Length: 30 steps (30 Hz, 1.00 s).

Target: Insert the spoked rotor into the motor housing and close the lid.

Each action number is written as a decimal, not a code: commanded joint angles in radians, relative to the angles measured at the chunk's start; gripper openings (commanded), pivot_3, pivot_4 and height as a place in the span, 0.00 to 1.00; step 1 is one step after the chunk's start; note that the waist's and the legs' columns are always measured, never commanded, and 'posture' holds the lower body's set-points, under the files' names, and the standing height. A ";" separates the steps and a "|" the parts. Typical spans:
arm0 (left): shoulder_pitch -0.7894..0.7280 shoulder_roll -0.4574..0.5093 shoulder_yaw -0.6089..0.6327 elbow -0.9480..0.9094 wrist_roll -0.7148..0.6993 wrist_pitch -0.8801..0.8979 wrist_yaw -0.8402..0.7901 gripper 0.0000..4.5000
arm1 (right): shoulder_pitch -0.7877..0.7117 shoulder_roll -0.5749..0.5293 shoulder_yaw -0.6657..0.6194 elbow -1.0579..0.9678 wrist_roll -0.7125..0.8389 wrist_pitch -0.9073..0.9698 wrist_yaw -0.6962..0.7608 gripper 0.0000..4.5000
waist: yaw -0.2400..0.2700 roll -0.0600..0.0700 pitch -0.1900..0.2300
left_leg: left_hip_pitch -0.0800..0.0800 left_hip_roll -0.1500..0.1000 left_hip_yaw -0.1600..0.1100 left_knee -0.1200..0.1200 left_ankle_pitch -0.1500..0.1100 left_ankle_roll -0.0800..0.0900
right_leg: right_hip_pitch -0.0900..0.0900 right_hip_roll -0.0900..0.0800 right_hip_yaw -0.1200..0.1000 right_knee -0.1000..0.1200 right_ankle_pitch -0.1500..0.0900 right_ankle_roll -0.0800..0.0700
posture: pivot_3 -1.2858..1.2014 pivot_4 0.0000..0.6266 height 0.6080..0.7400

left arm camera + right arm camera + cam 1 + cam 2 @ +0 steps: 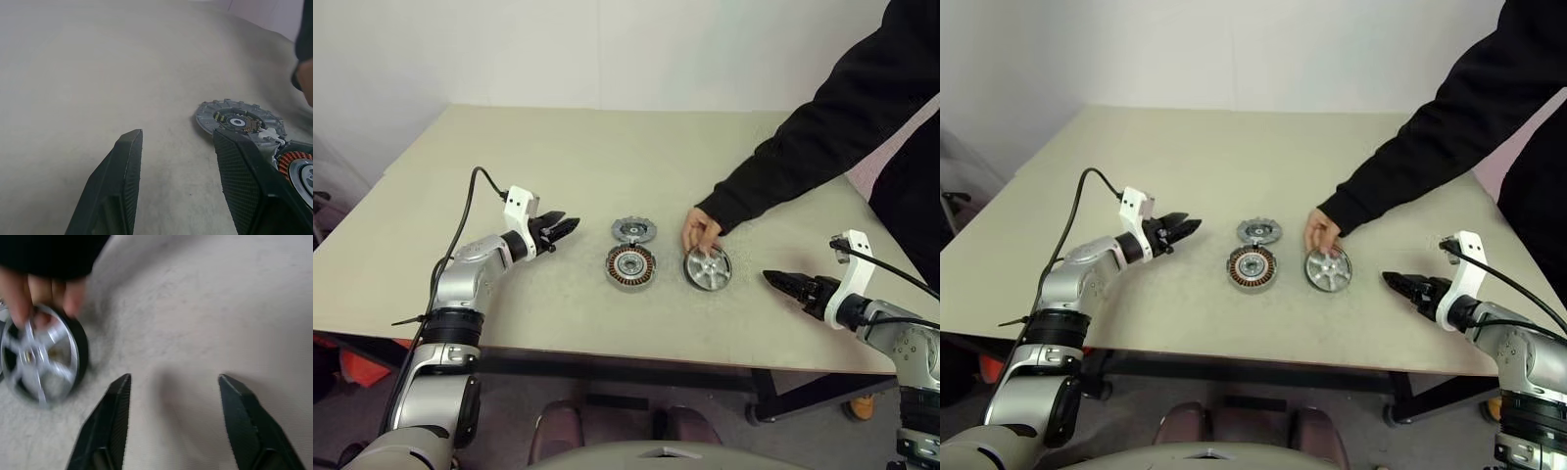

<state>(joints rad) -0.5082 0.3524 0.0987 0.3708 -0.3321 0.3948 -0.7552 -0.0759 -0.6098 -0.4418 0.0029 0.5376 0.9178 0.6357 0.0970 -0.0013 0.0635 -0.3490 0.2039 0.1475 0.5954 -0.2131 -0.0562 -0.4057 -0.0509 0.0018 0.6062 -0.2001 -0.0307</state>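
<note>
right wrist view: person's hand [39, 291] touching spoked rotor [41, 360].

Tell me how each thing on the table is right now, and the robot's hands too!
Spoked wheel: tilted up, a person's hand touching its rim.
Copper cup: open, nothing in it.
Lid: off, lying behind the cup.
Left hand: open, holding nothing.
Right hand: open, holding nothing.
</note>
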 commanded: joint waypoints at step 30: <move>-0.026 -0.003 -0.005 -0.023 0.003 -0.020 0.013 0.54 | -0.290 0.129 -0.009 0.153 0.094 -0.021 -0.135 0.67 | -0.001 0.000 0.000 | 0.000 0.000 0.000 0.000 0.000 0.000 | 0.000 -0.001 -0.001 0.000 0.003 -0.005 | 0.52 0.00 1.00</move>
<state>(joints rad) -0.5093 0.3470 0.0932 0.3719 -0.3293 0.3920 -0.7445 -0.3360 -0.4812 -0.4317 0.1432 0.6144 0.9069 0.5061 0.0961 -0.0009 0.0634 -0.3490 0.2039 0.1476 0.5951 -0.2127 -0.0561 -0.4058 -0.0524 0.0003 0.6063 -0.1970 -0.0359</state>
